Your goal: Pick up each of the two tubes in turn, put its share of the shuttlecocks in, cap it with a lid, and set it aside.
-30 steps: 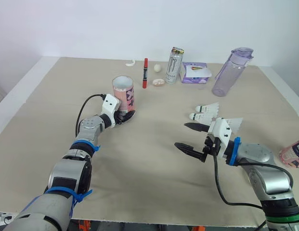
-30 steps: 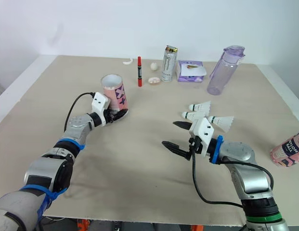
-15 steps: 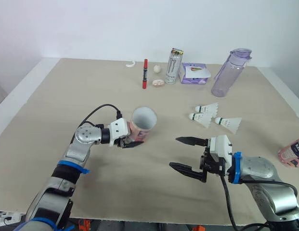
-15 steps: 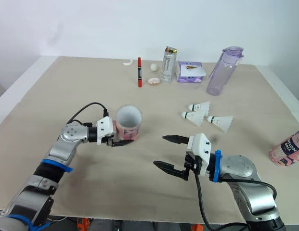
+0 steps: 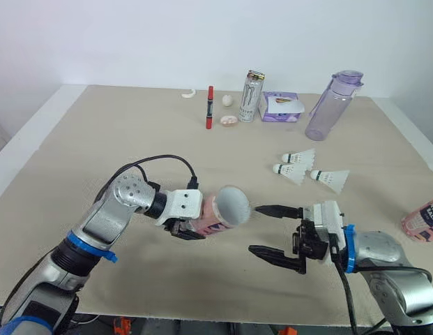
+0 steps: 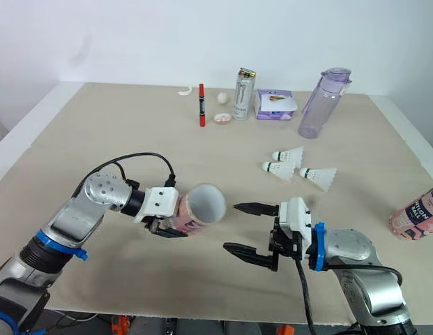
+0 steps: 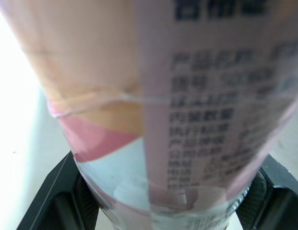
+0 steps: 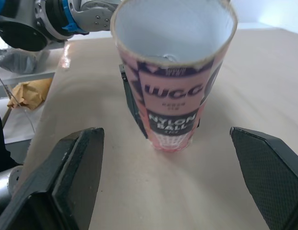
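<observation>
Held at a slant over the front middle of the table, your tube runs left to right, its open mouth turned toward your right gripper and its base end in your left gripper, whose black fingers are clamped on its two sides. Your right gripper hangs just beyond the mouth, apart from it, with fingers spread wide and one tip close to the rim. Three shuttlecocks lie farther back on the right, and the second tube stands at the table's right edge.
</observation>
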`<action>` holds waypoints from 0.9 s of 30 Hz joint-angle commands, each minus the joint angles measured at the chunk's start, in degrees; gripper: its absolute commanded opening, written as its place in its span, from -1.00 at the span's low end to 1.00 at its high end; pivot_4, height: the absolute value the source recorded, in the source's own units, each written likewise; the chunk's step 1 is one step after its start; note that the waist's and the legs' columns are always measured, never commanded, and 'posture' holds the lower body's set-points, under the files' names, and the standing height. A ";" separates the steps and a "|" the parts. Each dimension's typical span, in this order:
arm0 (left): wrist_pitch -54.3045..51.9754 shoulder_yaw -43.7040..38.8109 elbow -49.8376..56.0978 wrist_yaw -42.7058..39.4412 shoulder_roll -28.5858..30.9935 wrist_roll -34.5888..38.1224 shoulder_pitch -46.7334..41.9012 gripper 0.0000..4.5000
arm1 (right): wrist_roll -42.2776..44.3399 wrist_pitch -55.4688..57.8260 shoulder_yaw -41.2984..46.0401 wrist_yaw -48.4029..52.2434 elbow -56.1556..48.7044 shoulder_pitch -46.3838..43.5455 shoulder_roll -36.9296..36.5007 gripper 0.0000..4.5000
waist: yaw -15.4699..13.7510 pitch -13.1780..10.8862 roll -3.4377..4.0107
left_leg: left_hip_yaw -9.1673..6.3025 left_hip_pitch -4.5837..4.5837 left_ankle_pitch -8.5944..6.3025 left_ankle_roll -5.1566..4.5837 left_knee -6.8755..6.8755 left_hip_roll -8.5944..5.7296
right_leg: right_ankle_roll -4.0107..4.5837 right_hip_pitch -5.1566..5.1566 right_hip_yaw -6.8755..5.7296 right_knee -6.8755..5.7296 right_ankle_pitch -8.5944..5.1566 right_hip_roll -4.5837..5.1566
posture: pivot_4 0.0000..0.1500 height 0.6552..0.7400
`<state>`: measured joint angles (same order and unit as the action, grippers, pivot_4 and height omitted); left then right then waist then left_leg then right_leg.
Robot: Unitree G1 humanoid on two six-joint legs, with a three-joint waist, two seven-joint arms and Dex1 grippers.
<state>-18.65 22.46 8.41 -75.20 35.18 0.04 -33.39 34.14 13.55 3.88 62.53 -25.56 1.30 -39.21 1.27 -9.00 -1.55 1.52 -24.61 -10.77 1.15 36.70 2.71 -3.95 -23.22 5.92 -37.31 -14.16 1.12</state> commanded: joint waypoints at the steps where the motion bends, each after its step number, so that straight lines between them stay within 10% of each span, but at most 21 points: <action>1: -5.61 3.02 4.23 -1.17 1.55 -0.62 -0.87 0.43 | 0.74 -1.04 1.30 0.20 -0.35 -0.48 -0.03 1.00 | 0.00 0.00 0.00 | -0.01 0.00 0.00 0.00 0.00 0.01 | 0.01 0.00 -0.01 0.00 -0.01 -0.02 | 1.00 1.00; 14: -8.32 6.50 2.72 -0.45 1.65 -1.77 -4.90 0.43 | -1.50 1.10 19.60 -19.30 9.87 -0.71 1.62 1.00 | -0.03 0.02 0.01 | 0.01 -0.01 0.00 -0.01 0.03 -0.03 | 0.01 0.01 0.06 0.00 0.01 -0.01 | 1.00 1.00; 27: -7.99 6.89 1.61 0.46 1.14 -2.10 -6.06 0.43 | -11.58 1.20 18.77 -27.01 29.16 -10.81 -0.63 1.00 | 0.02 0.08 0.14 | 0.09 0.03 0.09 -0.14 0.07 -0.10 | -0.08 0.05 0.29 0.00 0.13 -0.01 | 1.00 1.00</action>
<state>-26.29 28.46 10.34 -75.37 36.36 -1.13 -39.37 23.86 16.51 22.46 35.74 2.44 -7.81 -38.23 1.29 -8.92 -1.42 1.62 -24.58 -10.68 0.99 36.77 2.60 -4.04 -23.18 6.22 -37.31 -14.02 1.11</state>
